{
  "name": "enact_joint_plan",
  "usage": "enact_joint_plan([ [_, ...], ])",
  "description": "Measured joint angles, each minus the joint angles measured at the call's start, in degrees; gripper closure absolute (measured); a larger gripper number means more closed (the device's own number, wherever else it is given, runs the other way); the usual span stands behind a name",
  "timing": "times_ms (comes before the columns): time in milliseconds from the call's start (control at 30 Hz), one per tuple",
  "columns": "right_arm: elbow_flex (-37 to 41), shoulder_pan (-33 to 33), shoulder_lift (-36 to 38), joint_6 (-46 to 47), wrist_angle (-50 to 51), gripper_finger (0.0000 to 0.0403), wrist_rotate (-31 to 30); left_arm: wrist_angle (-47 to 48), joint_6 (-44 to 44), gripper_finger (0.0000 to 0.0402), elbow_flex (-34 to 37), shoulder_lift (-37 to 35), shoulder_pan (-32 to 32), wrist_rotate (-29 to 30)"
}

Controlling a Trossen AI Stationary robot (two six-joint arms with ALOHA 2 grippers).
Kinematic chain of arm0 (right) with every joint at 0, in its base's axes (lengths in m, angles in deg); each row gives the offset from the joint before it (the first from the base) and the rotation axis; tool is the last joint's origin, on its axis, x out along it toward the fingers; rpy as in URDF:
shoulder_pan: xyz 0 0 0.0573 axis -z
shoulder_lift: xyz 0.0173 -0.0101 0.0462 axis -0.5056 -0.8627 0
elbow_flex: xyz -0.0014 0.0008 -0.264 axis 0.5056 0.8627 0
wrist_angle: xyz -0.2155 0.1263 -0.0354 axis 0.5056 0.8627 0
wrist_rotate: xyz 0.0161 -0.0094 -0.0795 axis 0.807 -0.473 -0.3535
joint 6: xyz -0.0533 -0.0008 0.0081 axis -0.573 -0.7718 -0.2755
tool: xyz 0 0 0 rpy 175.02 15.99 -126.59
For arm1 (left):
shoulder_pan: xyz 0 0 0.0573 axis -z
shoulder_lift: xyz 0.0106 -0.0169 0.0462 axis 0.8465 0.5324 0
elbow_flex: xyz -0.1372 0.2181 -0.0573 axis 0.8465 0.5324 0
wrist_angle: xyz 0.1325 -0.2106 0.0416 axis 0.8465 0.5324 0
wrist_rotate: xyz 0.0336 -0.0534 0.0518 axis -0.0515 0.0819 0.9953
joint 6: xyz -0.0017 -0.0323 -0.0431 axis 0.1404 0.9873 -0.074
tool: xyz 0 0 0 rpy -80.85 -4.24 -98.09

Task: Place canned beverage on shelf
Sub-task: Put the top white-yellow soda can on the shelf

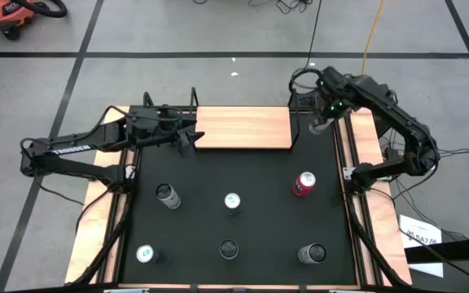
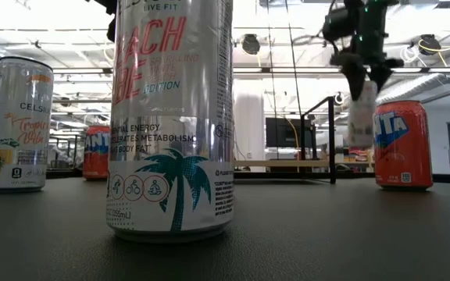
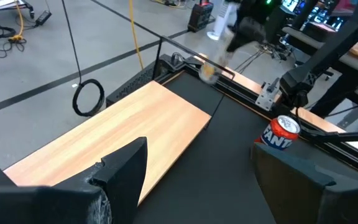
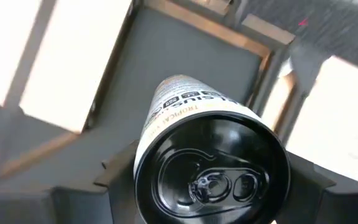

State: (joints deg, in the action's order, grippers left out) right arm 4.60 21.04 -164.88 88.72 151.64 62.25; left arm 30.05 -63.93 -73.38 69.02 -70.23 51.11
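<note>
One white can (image 4: 197, 124) hangs upright in the right gripper (image 1: 319, 124) beside the shelf (image 1: 243, 128).

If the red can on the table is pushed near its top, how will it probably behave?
The red can stands upright, taller than wide, so a high push would probably tip it. Once on its round side it would likely roll. Its smooth metal wall may also slip between jaws.

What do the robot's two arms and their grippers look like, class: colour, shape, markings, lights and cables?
Both arms are dark, slim and jointed. The left arm carries white lettering along one link. The right arm shows a small green light near its wrist, with dark cables looped alongside. The left gripper has broad, angular black fingers.
</note>
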Motion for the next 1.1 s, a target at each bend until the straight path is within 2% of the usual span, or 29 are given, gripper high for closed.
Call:
enact_joint_plan([
  [100, -5.1, 0.0, 0.0, -0.1, 0.5, 0.0146, -3.2, 0.0, -0.1, 0.0114, 0.0, 0.0, -0.1, 0.0],
  [300, -15.0, 0.0, -1.6, 0.3, 0.7, 0.0146, -3.2, 0.0, -0.4, 0.0114, 0.0, 0.0, -0.2, 0.0],
  [567, -31.5, -0.5, -11.9, -1.6, 4.7, 0.0147, -3.1, 0.0, -0.4, 0.0114, 0.0, 0.0, -1.8, -0.1],
  [833, -44.5, -3.4, -21.2, -3.3, 5.1, 0.0147, -2.8, 2.9, 0.0, 0.0114, 0.0, 0.0, -1.9, -0.3],
  [967, -48.9, -5.3, -24.8, -4.1, 5.0, 0.0147, -2.9, 3.7, 0.0, 0.0114, 0.0, 0.0, -1.9, -0.3],
  [1100, -49.3, -7.6, -28.1, -4.1, 5.3, 0.0147, -2.8, 3.8, -0.1, 0.0114, 0.0, 0.0, -1.9, 0.0],
])
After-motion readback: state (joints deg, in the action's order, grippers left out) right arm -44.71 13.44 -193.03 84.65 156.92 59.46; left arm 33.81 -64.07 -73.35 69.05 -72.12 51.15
